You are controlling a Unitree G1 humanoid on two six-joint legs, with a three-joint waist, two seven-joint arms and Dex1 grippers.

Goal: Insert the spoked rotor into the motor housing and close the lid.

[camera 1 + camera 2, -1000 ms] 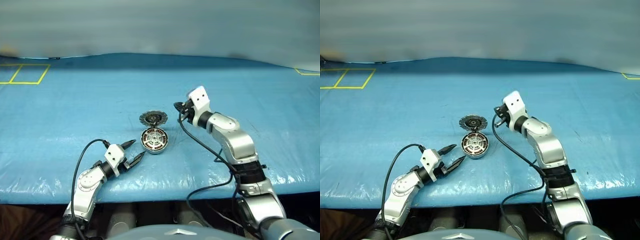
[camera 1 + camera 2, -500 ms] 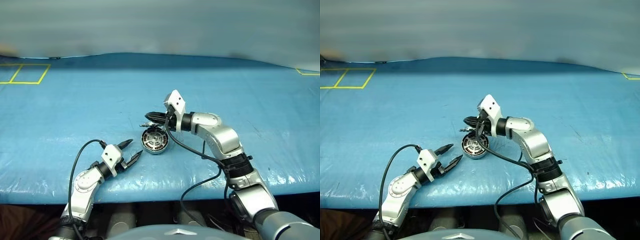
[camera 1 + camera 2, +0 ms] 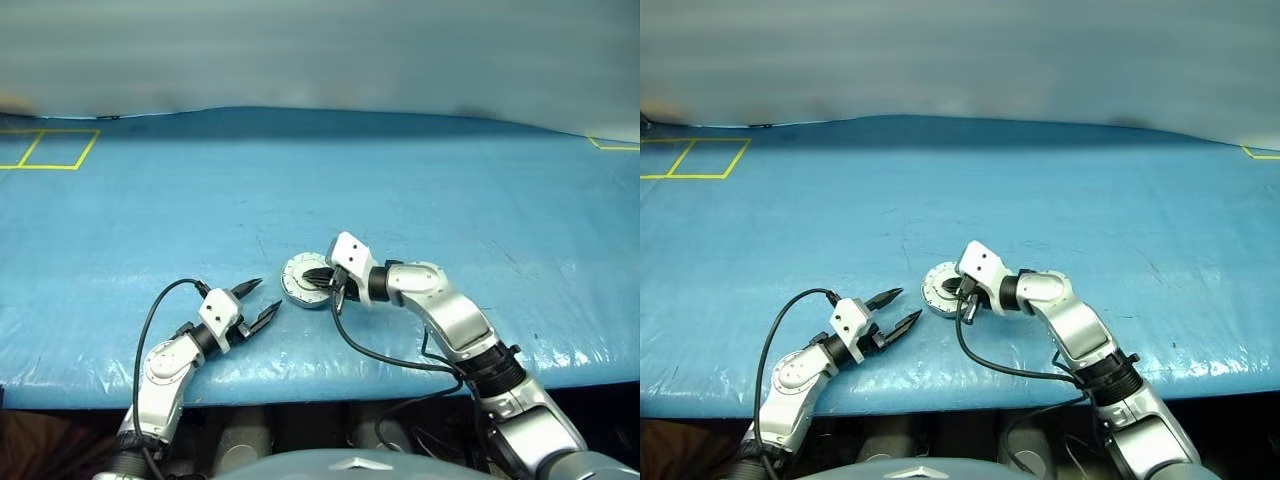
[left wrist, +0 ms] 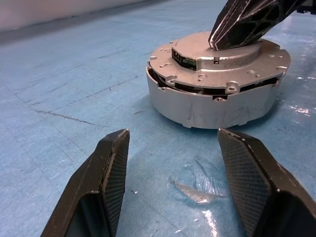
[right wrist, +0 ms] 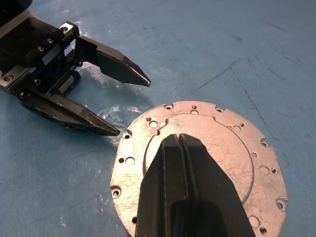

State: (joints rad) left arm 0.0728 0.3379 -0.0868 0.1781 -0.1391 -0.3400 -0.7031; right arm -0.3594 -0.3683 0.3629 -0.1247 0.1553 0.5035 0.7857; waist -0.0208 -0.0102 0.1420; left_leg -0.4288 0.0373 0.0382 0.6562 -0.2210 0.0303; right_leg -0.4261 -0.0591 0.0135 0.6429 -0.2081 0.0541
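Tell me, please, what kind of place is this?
Probably a robot test bench or lab, not a home. A wide table wears a blue plastic sheet with yellow taped squares, and the one work piece is a small motor, its lid shut, under the right pincer.

One closed motor housing (image 4: 216,86), two grippers, four black fingers (image 4: 109,168).
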